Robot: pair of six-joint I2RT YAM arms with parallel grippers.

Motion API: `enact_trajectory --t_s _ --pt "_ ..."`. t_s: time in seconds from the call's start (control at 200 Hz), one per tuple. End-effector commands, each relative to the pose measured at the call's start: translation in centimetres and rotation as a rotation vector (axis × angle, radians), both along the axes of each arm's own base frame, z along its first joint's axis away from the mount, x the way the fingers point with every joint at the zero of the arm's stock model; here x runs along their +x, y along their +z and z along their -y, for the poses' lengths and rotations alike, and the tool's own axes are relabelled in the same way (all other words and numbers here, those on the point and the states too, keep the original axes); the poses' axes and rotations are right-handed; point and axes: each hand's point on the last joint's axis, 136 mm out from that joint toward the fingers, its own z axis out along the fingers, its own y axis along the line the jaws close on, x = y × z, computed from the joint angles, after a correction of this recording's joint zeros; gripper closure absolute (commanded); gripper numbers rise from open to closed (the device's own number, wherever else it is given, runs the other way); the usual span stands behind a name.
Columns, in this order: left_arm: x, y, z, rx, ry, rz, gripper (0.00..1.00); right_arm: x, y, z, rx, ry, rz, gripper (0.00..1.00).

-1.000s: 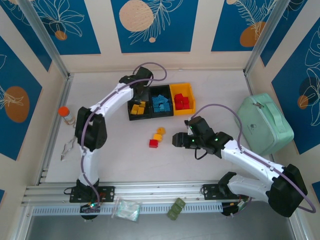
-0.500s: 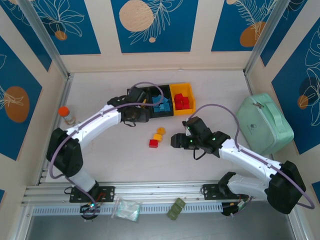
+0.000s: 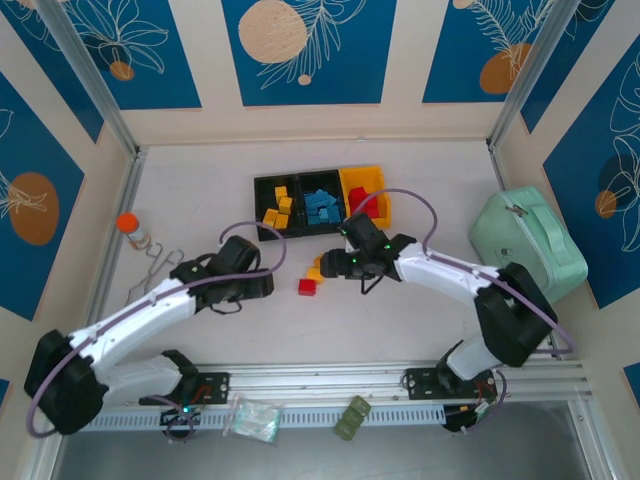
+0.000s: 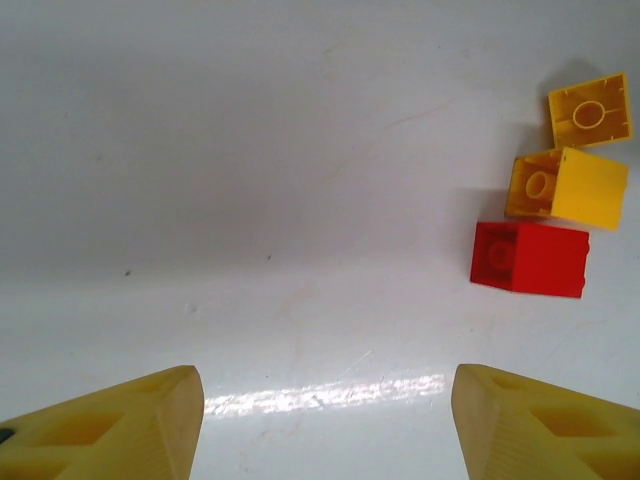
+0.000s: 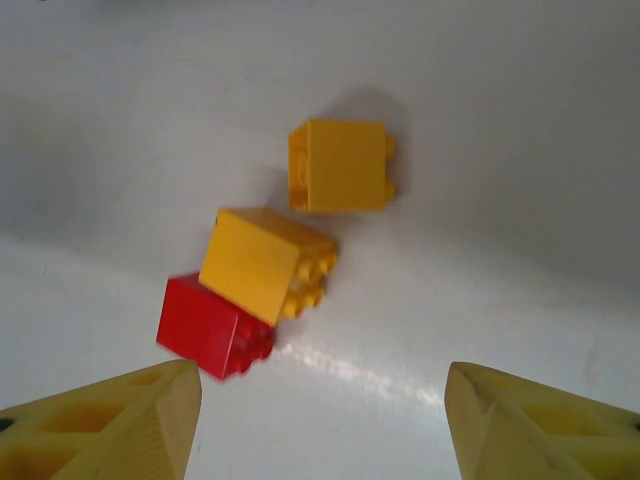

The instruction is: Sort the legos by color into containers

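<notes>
Three loose legos lie mid-table: a red brick [image 3: 307, 287] [image 4: 530, 258] [image 5: 210, 325] touching a yellow one [image 3: 315, 273] [image 4: 567, 187] [image 5: 262, 262], and a second yellow one [image 3: 321, 261] [image 4: 590, 110] [image 5: 340, 165] just beyond. My left gripper [image 3: 266, 287] [image 4: 325, 420] is open over bare table left of them. My right gripper [image 3: 334, 264] [image 5: 320, 420] is open just right of them, nothing between its fingers. At the back, the left black bin [image 3: 262, 182] holds yellow bricks, the middle black bin [image 3: 320, 177] blue ones, the yellow-orange bin [image 3: 365, 172] red ones.
A mint-green case [image 3: 528, 247] sits at the right edge. An orange-capped bottle [image 3: 130, 229] and a bent wire piece [image 3: 160, 266] lie at the left. An olive-green toy [image 3: 352, 417] and a plastic bag [image 3: 252, 418] rest on the front rail.
My left arm has pulled back from the bins and come down to the left of the loose bricks. My right gripper has moved left and away, up to the loose bricks.
</notes>
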Motion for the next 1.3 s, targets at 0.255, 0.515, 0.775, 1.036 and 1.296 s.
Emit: enact_trajectory --t_s 0.255,0.515,0.775,1.036,1.296 --pt "-2.9 -2.1 -2.2 -0.038 0.095 -0.045 0.32 4.8 -4.4 -1.5 -0.081 -0.021 -0.039 0.38" --pt "-2.9 -3.1 -2.1 -0.028 0.098 -0.064 0.32 5.5 -5.9 -2.9 -0.096 0.011 -0.073 0.48" --pt "-3.0 -3.5 -2.3 -0.021 0.107 -0.07 0.32 4.9 -5.8 -3.5 -0.12 0.044 -0.062 0.68" --pt "-3.0 -3.4 -2.7 -0.021 0.137 -0.065 0.32 5.3 -1.2 -4.3 -0.093 0.072 0.018 0.72" --pt "-3.7 -3.3 -3.7 -0.038 0.19 -0.053 0.32 6.4 3.2 -7.1 -0.051 0.125 0.094 0.73"
